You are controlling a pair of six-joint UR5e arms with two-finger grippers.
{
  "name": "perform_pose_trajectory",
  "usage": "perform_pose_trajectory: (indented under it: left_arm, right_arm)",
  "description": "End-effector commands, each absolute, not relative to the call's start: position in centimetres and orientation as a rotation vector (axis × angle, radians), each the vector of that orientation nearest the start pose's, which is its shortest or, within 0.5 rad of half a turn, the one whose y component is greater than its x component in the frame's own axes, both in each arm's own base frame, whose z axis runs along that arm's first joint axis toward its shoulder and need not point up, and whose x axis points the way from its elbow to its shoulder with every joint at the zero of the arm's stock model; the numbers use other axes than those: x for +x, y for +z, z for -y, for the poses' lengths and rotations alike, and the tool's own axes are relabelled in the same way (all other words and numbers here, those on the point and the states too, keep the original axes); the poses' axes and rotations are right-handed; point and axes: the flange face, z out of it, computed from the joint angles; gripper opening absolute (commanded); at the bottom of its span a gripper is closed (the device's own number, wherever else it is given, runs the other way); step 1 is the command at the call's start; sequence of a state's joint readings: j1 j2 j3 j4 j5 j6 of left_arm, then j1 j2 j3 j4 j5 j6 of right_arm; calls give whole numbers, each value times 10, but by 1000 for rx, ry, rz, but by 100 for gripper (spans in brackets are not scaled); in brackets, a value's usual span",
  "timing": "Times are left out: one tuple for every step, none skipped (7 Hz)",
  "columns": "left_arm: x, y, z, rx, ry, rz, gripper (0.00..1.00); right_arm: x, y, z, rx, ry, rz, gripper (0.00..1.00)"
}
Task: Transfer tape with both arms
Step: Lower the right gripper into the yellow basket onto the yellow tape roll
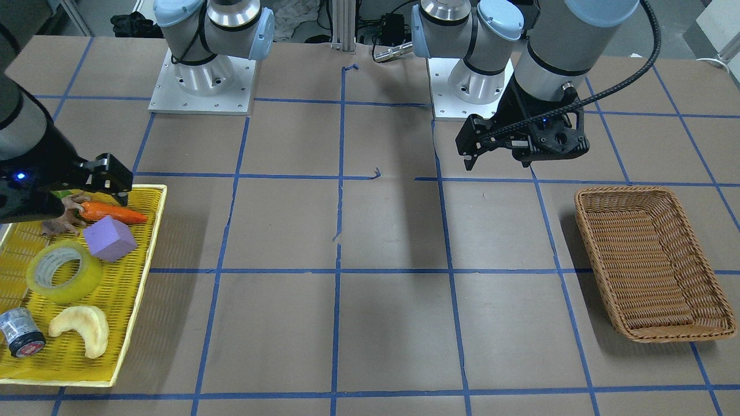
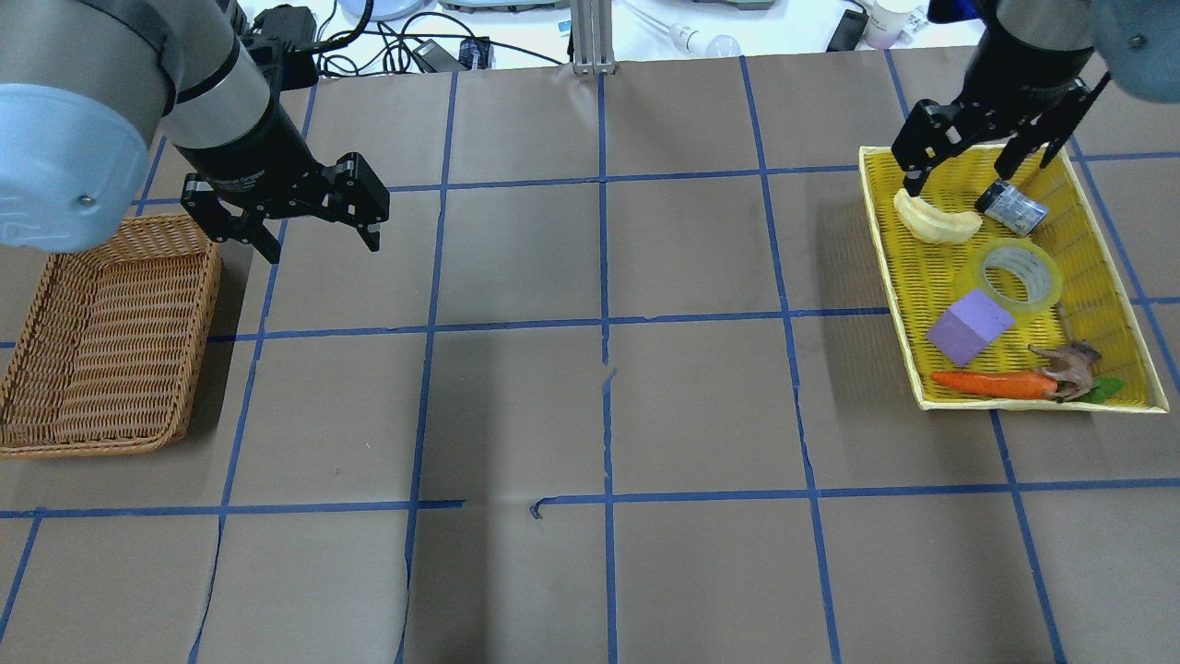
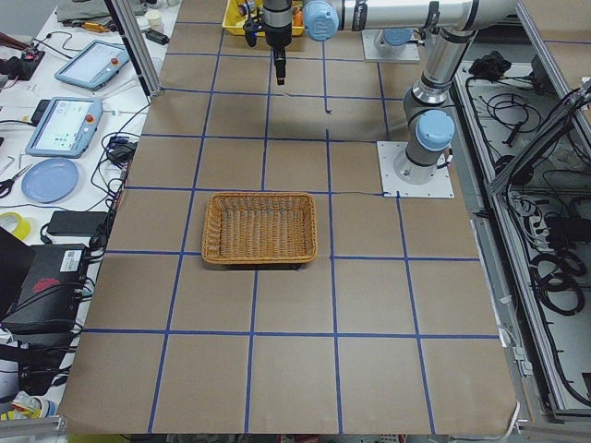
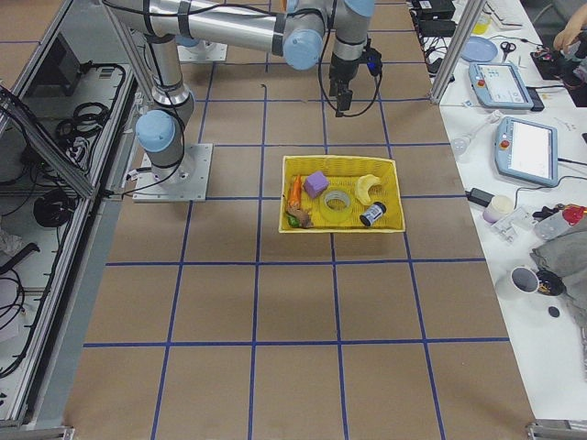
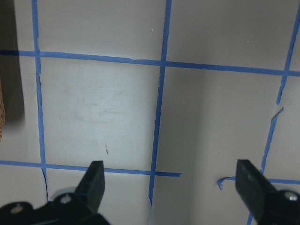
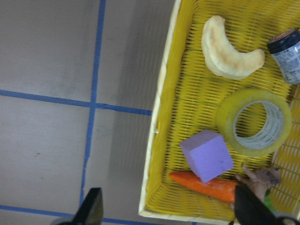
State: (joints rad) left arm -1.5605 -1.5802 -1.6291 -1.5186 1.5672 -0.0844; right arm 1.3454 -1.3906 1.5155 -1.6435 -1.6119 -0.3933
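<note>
The tape (image 1: 65, 271) is a yellowish translucent ring lying flat in a yellow tray (image 1: 144, 242). It also shows in the overhead view (image 2: 1014, 274), the exterior right view (image 4: 337, 205) and the right wrist view (image 6: 255, 123). My right gripper (image 2: 959, 175) is open and empty, held well above the tray, apart from the tape; its fingers (image 6: 91, 208) frame the tray's carrot end. My left gripper (image 2: 323, 244) is open and empty above bare table (image 5: 171, 183), next to the wicker basket (image 2: 212, 267).
The tray also holds a purple cube (image 1: 110, 238), a carrot (image 1: 113, 212), a toy animal (image 2: 1069, 364), a pale crescent piece (image 1: 81, 329) and a small jar with a dark lid. The cube lies right beside the tape. The empty basket (image 1: 584, 196) stands at the other end.
</note>
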Motion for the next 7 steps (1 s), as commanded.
perform_pose_trajectory:
  left_arm:
    - [-128,460,495,-149,24,-3140,100]
    - [-128,460,494,-149,24,-3140,100]
    - [-128,460,495,-149,24,-3140,100]
    - [-128,460,495,-149,24,-3139,100]
    - [-128,459,494,-147,29,-3139,100]
    - [-128,459,495,-147,27,-3139,100]
    - [-128,459,495,-149,27,-3140,100]
  right_arm:
    - [-72,380,602,-434,106,-3120,100]
    - [-103,357,613,-530,83,-3108,100]
    - [-140,322,623,-598,68,-3094,100]
    - [-168,286,628,-675,26,-3042,100]
    - [-189,259,621,-722,49,-3006,100]
    - [-198,239,620,-767,33,-2999,98]
    - [-201,218,613,-758,55,-2974,95]
